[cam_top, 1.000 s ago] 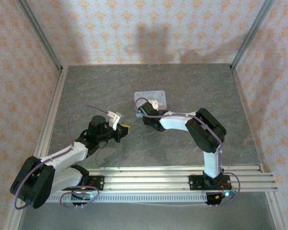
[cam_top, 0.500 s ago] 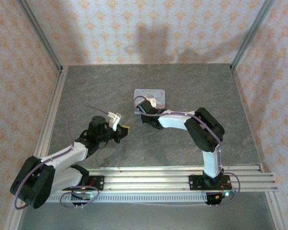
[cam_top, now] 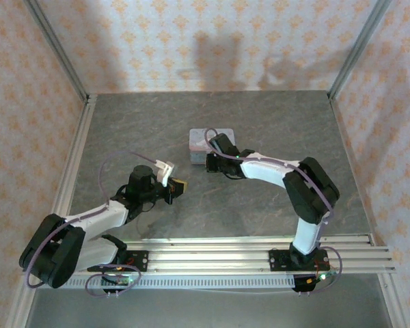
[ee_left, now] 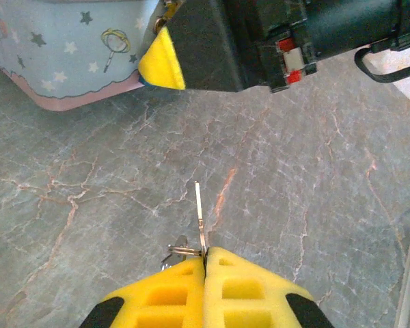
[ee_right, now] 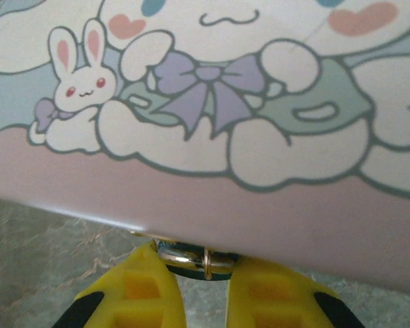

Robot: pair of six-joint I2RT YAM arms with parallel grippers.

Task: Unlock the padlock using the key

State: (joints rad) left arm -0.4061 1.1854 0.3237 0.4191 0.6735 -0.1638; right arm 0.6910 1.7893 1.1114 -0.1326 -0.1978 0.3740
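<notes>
While the grey veined table (cam_top: 273, 123) spreads between peach-patterned walls (cam_top: 191, 41), my left fingers (ee_left: 171, 294) pinch the key (ee_left: 200, 215) and my right fingers (ee_right: 140, 287) clamp the padlock (ee_right: 184, 260) at the tin's (ee_right: 260, 102) edge.

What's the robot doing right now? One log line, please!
left gripper: shut on key, blade sticking out | right gripper: shut on padlock at tin edge | key not yet in padlock

We saw a grey, marble-veined counter (cam_top: 273, 130) enclosed by peach wallpapered walls (cam_top: 157, 48) with small orange floral motifs, slanted silvery aluminium posts (cam_top: 57, 49) at the corners, and soft shadows across the back wall.
</notes>
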